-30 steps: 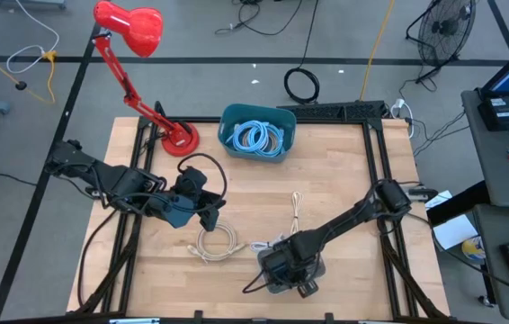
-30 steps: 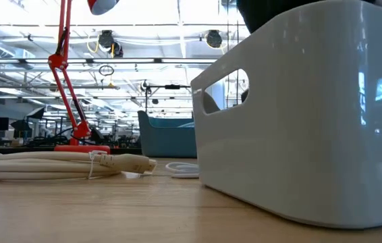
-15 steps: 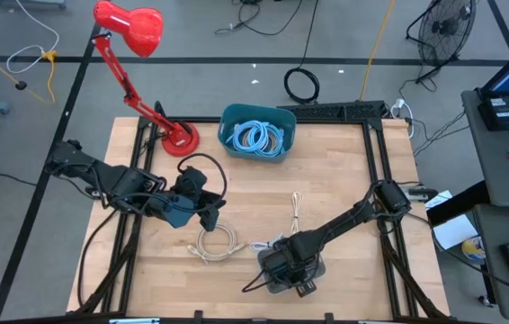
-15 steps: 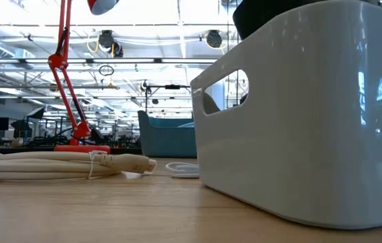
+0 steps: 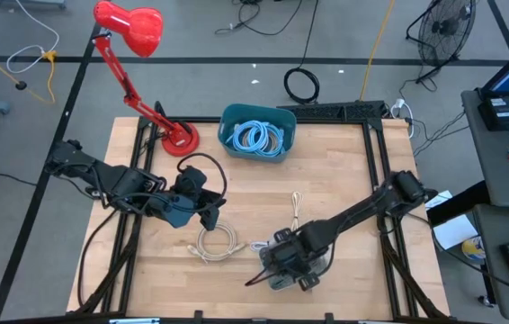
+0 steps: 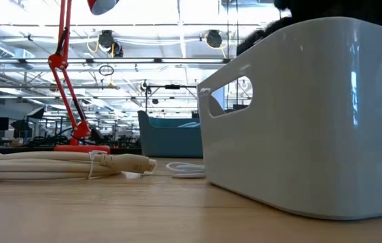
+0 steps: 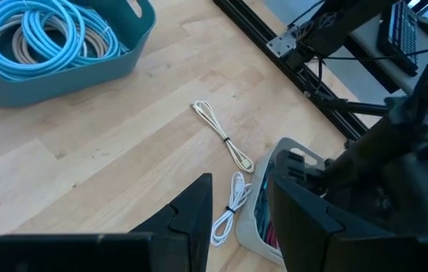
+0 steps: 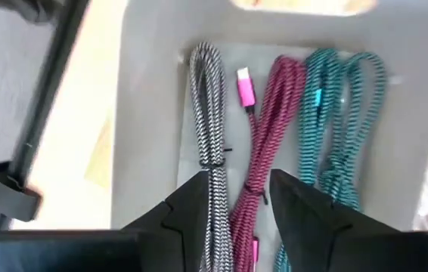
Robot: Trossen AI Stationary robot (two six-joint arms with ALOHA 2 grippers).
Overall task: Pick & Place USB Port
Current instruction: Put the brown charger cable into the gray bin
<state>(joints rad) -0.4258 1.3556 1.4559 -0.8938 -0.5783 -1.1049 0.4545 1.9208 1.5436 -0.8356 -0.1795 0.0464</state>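
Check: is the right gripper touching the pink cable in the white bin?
Apart. The right wrist view shows the right gripper open above the pink cable, which lies free in the white bin.

A wooden counter (image 5: 344,171) is seen from above, framed by black rails. A red lamp (image 5: 138,54) is planted at its far left corner, beside a teal bin (image 5: 256,131) filled with blue cable coils (image 5: 259,138). The left gripper (image 5: 208,207) is held over the counter's left half, well above a coiled white cable (image 5: 215,243). The right gripper (image 5: 292,270) is positioned over a white bin (image 5: 319,266) near the front edge. A thin cable (image 5: 297,209) is laid between the bins.
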